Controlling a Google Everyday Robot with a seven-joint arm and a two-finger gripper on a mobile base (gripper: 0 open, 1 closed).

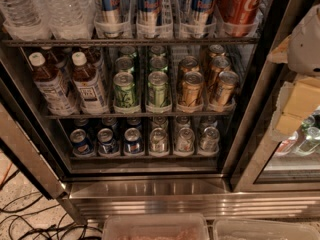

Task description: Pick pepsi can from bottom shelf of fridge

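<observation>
The pepsi can point(133, 141) looks light, stiff, slick; grasp its sides. End effector point(299, 104) hangs far right, released

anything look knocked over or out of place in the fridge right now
Nothing stands out. The pepsi cans stand upright in their lanes on the bottom shelf, and nothing looks tipped or spilled. The gripper hangs off to the right of the shelves, away from the cans.
</observation>
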